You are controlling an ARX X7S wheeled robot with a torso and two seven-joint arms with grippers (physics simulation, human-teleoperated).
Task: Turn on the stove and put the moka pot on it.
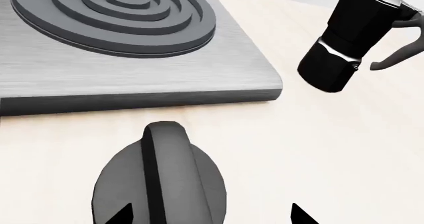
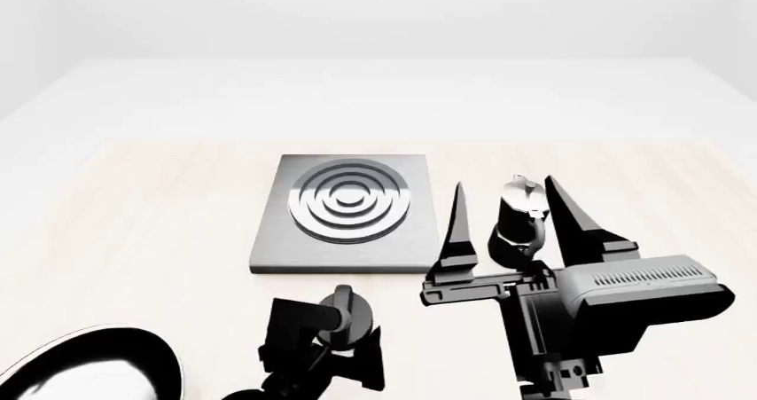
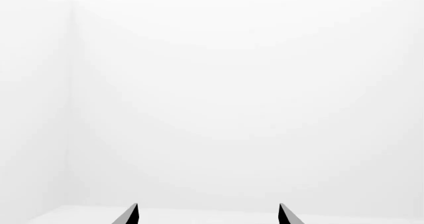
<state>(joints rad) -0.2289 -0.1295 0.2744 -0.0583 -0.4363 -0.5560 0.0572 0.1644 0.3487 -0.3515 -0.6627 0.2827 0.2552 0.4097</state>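
The stove (image 2: 275, 251) is a flat square grey plate with raised burner rings (image 1: 119, 10) in the middle of the table. Its round black knob (image 1: 159, 179) with a ridge sits on the table just in front of the plate. My left gripper (image 1: 212, 216) is open right at the knob, one fingertip over it and the other beside it over bare table. The black-and-silver moka pot (image 2: 520, 223) stands upright to the right of the stove, also seen in the left wrist view (image 1: 348, 37). My right gripper (image 2: 505, 185) is open, held up in front of the pot; its wrist view shows only white wall.
A round black frying pan (image 2: 95, 369) lies at the near left corner of the light wooden table (image 2: 142, 205). The right forearm (image 2: 627, 294) hangs over the table's near right part.
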